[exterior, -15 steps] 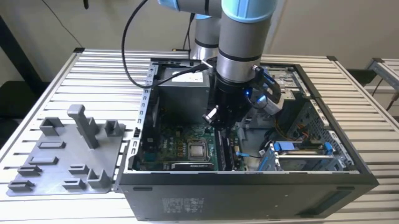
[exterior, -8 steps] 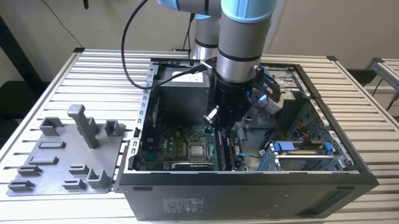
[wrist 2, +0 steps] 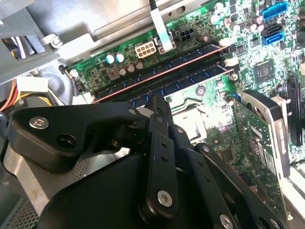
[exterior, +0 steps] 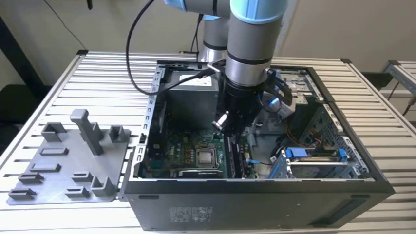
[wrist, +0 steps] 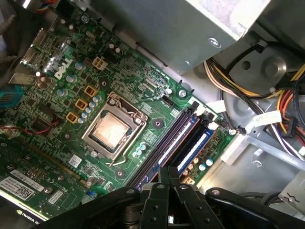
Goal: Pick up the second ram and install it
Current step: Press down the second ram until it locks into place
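Observation:
My gripper (exterior: 227,130) hangs inside the open computer case (exterior: 364,161), over the memory slots (exterior: 235,157) of the green motherboard (exterior: 175,151). In both wrist views its black fingers stand pressed together, shut, with nothing visible between them, their tips (wrist: 169,174) (wrist 2: 157,102) just above one end of the slot row. Two thin long ram sticks (wrist 2: 162,74) (wrist: 167,148) with pale top edges sit seated in two slots, beside black slots (wrist: 196,145). I cannot tell whether either stick is the second ram.
The CPU socket (wrist: 112,131) lies beside the slots, with an expansion card (wrist 2: 267,129) beyond it. Bundled cables (wrist: 267,109) and the power supply (exterior: 192,90) crowd the case's far end. Blue drive brackets (exterior: 312,156) sit at the exterior view's right. A grey fixture tray (exterior: 71,161) lies outside, left.

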Tool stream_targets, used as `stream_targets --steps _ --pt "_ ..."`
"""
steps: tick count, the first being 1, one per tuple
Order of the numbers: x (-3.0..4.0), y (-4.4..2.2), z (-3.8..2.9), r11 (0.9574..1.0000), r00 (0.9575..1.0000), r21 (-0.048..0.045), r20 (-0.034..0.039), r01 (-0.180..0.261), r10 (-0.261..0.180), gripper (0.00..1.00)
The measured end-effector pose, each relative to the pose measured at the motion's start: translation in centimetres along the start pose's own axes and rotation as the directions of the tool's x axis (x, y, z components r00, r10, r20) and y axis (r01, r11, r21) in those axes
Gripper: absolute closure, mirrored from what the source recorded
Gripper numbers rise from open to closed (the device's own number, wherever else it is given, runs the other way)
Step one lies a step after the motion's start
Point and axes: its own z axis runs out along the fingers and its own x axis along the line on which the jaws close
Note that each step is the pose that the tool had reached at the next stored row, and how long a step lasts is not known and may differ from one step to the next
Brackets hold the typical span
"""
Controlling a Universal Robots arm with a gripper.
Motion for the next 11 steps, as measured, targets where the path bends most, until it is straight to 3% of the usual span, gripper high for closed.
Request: stream_targets --steps 11 --pt "0.08 0.06 0.04 0.9979 0.9978 -0.0002 0.0039 0.065 -0.065 0.89"
